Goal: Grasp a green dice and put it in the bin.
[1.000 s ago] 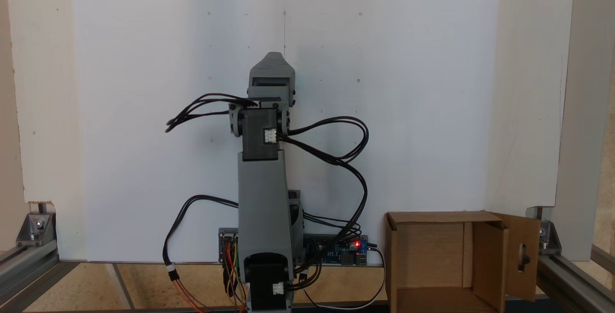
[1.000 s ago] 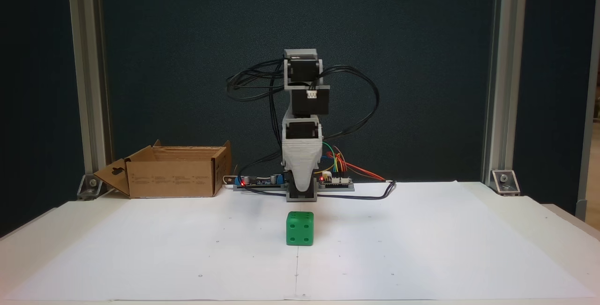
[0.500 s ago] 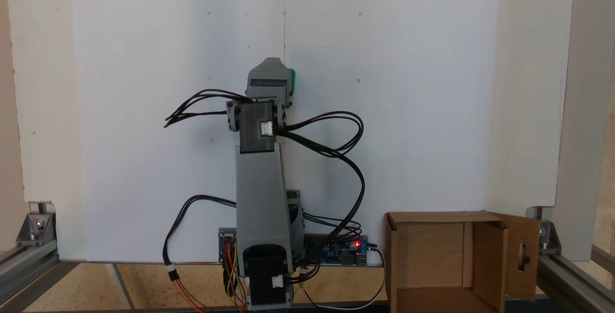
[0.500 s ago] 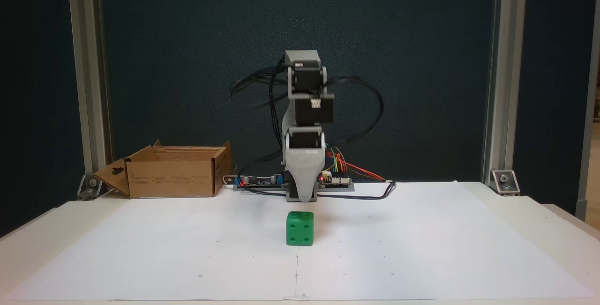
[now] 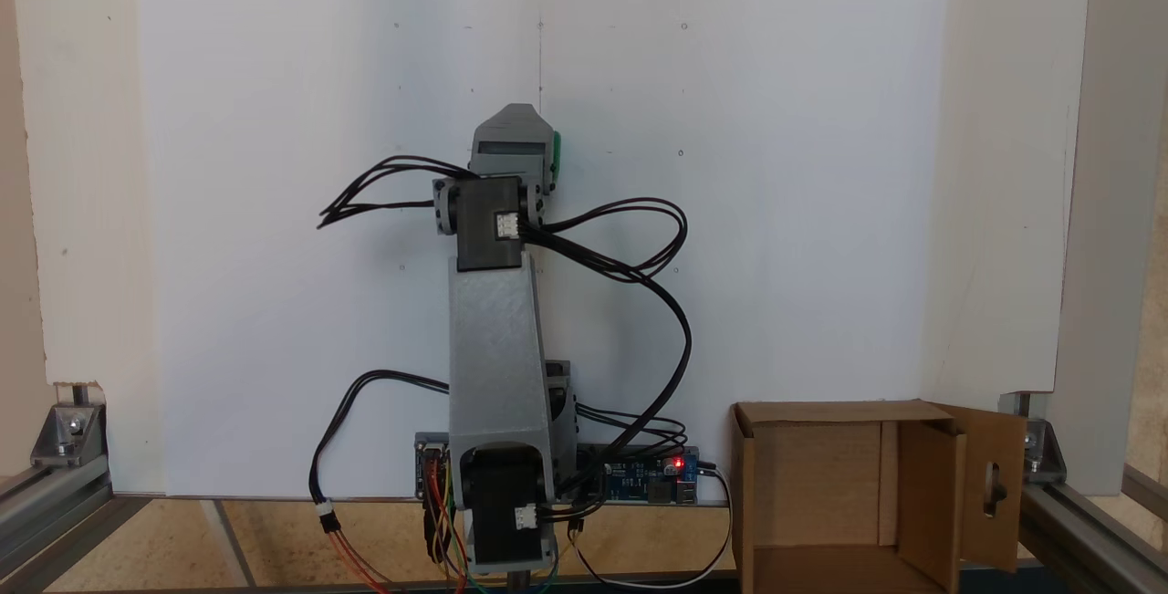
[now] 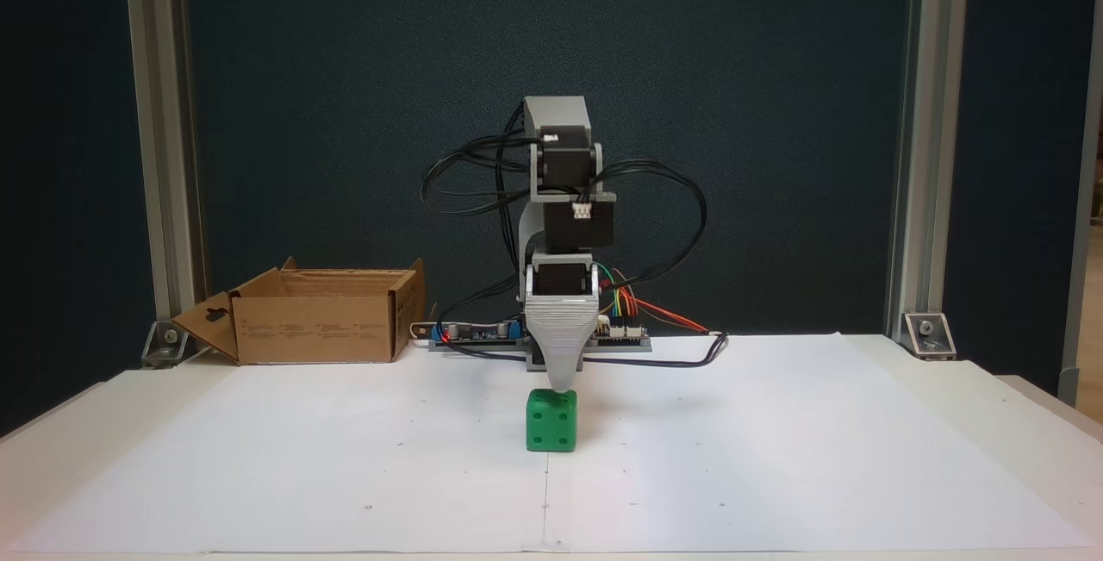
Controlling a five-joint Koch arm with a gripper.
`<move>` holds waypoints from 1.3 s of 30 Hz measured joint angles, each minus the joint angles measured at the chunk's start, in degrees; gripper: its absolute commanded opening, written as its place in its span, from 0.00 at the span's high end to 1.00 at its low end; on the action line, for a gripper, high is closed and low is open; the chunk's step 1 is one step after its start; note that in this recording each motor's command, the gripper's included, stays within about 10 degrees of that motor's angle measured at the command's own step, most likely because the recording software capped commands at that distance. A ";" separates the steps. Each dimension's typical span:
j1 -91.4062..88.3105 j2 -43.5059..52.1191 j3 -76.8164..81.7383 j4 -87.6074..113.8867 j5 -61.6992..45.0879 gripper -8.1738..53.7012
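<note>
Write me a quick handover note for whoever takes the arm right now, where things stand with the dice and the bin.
Gripper: pointing down, its tip right at the top of the dice in a fixed view. One tip shows, so open or shut cannot be told.
Dice: sitting on the white paper in front of the arm's base; in a fixed view a green sliver shows beside the gripper.
Bin: at the back of the table beside the base, open, nothing seen inside.
Done: gripper brought over the dice.
Left: grasp the dice, lift it, carry it to the bin, release.
</note>
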 measured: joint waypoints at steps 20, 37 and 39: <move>0.35 -4.75 1.32 -6.33 0.00 0.17; 2.29 -7.03 1.32 -8.96 0.00 0.19; 2.55 -7.47 1.32 -9.14 0.00 0.19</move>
